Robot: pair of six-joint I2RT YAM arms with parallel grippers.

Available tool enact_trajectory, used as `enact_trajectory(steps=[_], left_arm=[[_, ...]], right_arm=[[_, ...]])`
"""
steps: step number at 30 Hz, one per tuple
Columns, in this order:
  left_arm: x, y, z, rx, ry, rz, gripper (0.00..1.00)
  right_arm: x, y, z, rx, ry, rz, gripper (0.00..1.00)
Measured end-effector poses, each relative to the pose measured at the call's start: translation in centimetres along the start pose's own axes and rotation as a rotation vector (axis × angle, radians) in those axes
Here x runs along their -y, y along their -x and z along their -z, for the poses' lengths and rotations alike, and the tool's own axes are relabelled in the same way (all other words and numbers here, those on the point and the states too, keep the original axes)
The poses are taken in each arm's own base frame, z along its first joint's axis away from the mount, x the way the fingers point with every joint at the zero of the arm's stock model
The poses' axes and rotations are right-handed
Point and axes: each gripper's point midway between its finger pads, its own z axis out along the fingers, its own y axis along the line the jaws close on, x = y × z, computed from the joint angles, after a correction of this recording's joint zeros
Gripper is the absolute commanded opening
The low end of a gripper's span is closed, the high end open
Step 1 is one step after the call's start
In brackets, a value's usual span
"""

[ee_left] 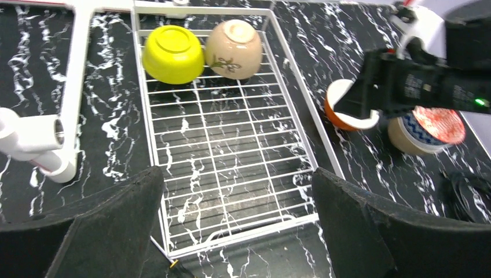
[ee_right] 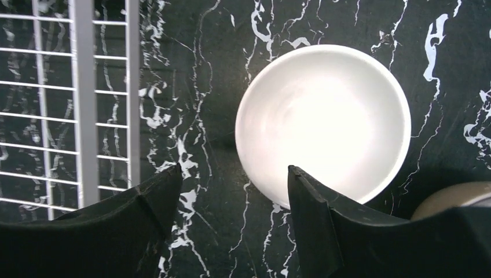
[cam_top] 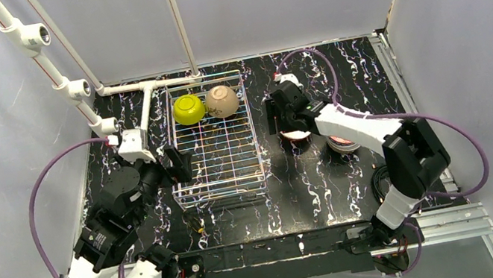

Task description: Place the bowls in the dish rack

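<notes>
Dish rack (cam_top: 221,162) of thin white wire stands in the middle of the top view, on a black counter (cam_top: 313,196) with white veins. Two bowls lie upside down and side by side at the upper end of the rack. They are a lime-yellow bowl (cam_top: 188,109) on the left and a beige bowl (cam_top: 222,101) with a small plant drawing on the right, and they seem to touch each other. The other cells of the rack have nothing in them. To the right of the rack, on the counter, stands an orange bowl (ee_left: 347,116) with a white inside, upright. Just beside it, further right, is a stack of bowls (ee_left: 420,133): a tan one with a blue-and-white patterned one sitting in it. What lies on top looks reddish, and I cannot tell more. The right claw (ee_right: 234,174) hangs over the orange bowl with its jaws apart. One finger is outside the rim on the rack side and the other is over the white inside, so the rim is between them. It does not grip the bowl, and I cannot tell whether a finger touches it. The left claw (ee_left: 237,174) is at the left edge of the rack, near its lower end. Its jaws are wide apart and hold nothing. A white pipe frame (cam_top: 68,86) stands at the upper left.
</notes>
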Motion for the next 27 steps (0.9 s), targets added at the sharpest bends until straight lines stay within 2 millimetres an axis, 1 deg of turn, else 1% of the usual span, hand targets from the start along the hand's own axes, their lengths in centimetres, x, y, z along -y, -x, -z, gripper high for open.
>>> enact_trajectory(steps=[3,8,11,15,17,20,22,27], left_arm=[[1.2,-0.2,0.0,0.003,-0.076,-0.021,0.98],[2.1,-0.6,0.2,-0.002,-0.135,-0.005,0.98],[2.7,-1.2,0.2,-0.011,-0.168,0.028,0.98],[3.1,-2.6,-0.3,-0.039,-0.183,0.072,0.98],[3.1,-3.0,-0.5,-0.051,-0.179,0.082,0.98],[3.1,-3.1,-0.7,-0.056,-0.174,0.090,0.98],[3.0,-3.2,-0.7,-0.058,-0.166,0.092,0.98],[3.1,-3.1,-0.7,-0.054,-0.168,0.093,0.98]], right_arm=[[0.3,-1.0,-1.3,-0.038,-0.019,0.044,0.72],[1.3,-3.3,-3.7,-0.111,-0.061,0.116,0.58],[1.8,-4.3,-4.6,-0.139,-0.078,0.153,0.46],[1.4,-3.9,-4.8,-0.127,-0.053,0.191,0.23],[1.2,-3.9,-4.8,-0.127,-0.034,0.206,0.15],[1.2,-3.3,-4.8,-0.111,-0.041,0.217,0.05],[1.1,-2.7,-4.7,-0.093,-0.046,0.217,0.01],[0.8,-2.0,-4.0,-0.076,-0.032,0.192,0.01]])
